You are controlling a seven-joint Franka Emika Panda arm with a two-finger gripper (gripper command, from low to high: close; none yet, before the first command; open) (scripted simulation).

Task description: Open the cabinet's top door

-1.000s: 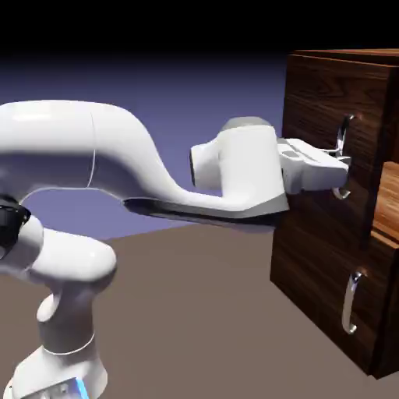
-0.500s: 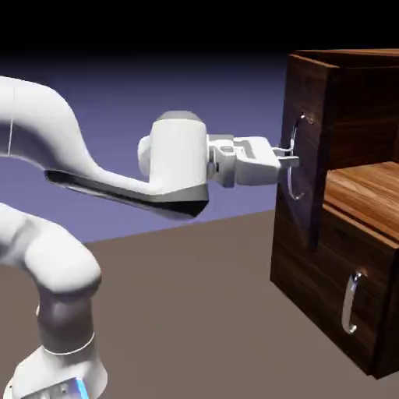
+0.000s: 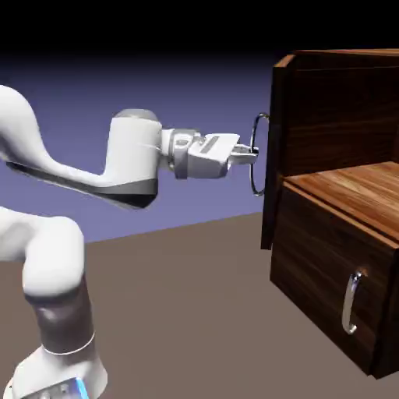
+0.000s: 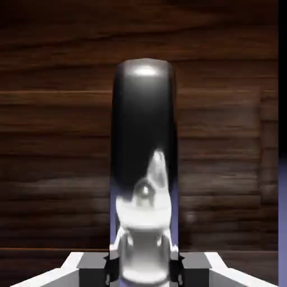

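Note:
The dark walnut cabinet (image 3: pixel 335 101) stands at the exterior view's right. Its top door (image 3: pixel 271 179) is swung wide open and shows almost edge-on. On the door's outer face sits the long curved silver handle (image 3: pixel 256 160), and my gripper (image 3: pixel 251 151) is shut on it from the left, with the arm stretched out level. In the hand view the handle (image 4: pixel 144 140) runs upright through the middle, large and dark, between my grey fingertips (image 4: pixel 89 262). The door's wood grain (image 4: pixel 56 140) fills the space behind it.
Below the open compartment is the shorter lower panel (image 3: pixel 323 292), closed, with its small silver handle (image 3: pixel 351 304). A lighter wood shelf top (image 3: pixel 351 187) shows inside the opening. The brown table (image 3: pixel 187 312) spreads out between the robot's base and the cabinet.
My hand has drawn back to the left with the handle in its grip. The top door has swung from ajar to wide open, baring the inside of the cabinet.

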